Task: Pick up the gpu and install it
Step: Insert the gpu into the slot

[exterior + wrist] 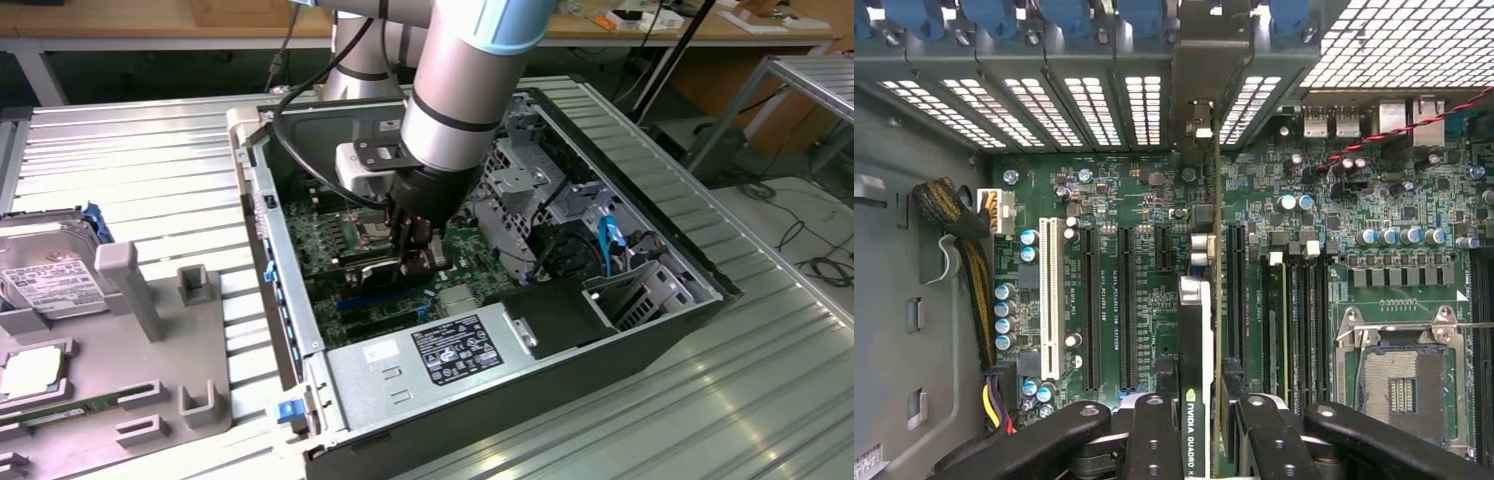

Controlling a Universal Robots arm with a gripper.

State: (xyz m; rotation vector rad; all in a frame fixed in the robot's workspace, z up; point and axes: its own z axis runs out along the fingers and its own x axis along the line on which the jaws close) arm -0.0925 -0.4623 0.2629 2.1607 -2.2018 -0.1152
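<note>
Wrist view first: gripper (1199, 420) clamped on the gpu (1195, 340), one black finger (1154, 435) on each flat face, card held on edge straight out ahead of the jaws. Long axis of the card running away from the gripper toward the slotted rear wall (1104, 105) of the case, same direction as the expansion slots. Silver end bracket (1201, 125) already up against that rear wall, poking into one of the vent openings. Card sitting right over the motherboard (1144, 260), lined up with the black slot (1235, 290) just beside it rather than the white slot (1050, 300), which is well off to the other side. Can't tell whether the edge connector is in the slot or just above it.

Looks-wise: thin, flat, black, a green Nvidia Quadro logo on the edge near the gripper, shiny metal block partway along.

Exterior view: arm reaching down into the open computer case (694, 300) lying on the table (747, 400), gripper (416, 255) low over the board, roughly mid-case. Empty CPU socket (1399, 375) further out past the black slot, away from the card.
</note>
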